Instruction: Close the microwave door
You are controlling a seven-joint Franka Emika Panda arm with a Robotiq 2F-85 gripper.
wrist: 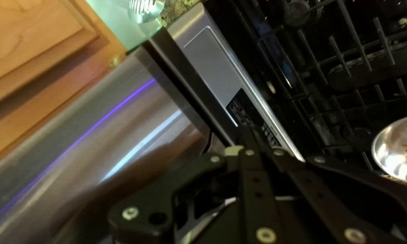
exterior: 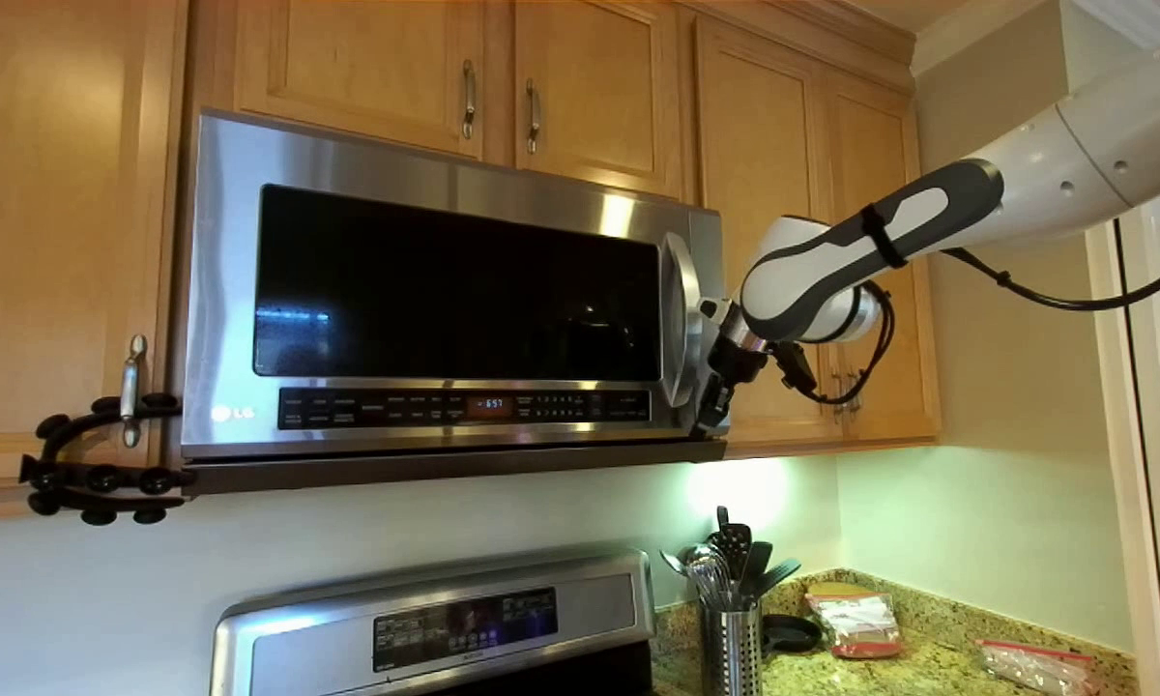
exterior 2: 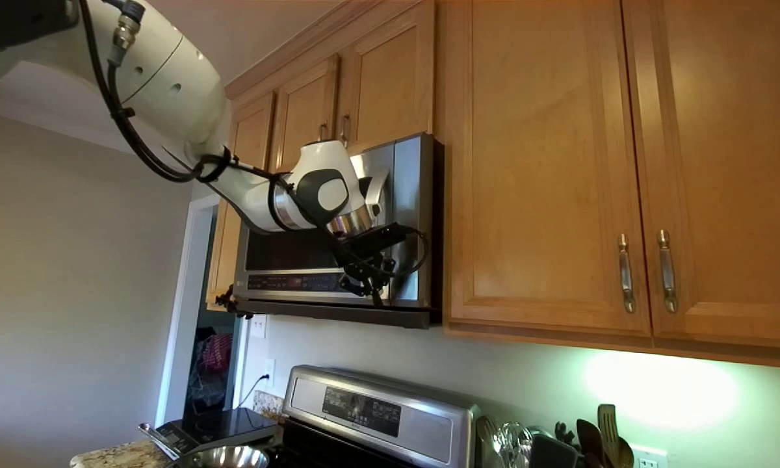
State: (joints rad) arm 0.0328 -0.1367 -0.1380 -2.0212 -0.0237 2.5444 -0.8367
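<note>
DOOR FLUSH; WATCH HANDLE ON EXIT

Microwave door lies flat across the front of the LG microwave, over the steel stove; no gap showing. My gripper: fingers together w/ nothing btwn them, at the lower corner just beside the bottom end of the curved steel handle. Can't tell from here if tips touch steel or if the hidden latch has caught.

Poss. trouble:
- Push lands on the trim strip, not the door, bc tips are right by that edge; an unlatched door then won't seat.
- Backing off across the front, my wrist hooks the handle and swings the door out.
- Wrist cable snags the microwave's edge, pulls me off line.
- Too much downward angle: tips skid off the bottom edge twd the utensil holder below.
</note>
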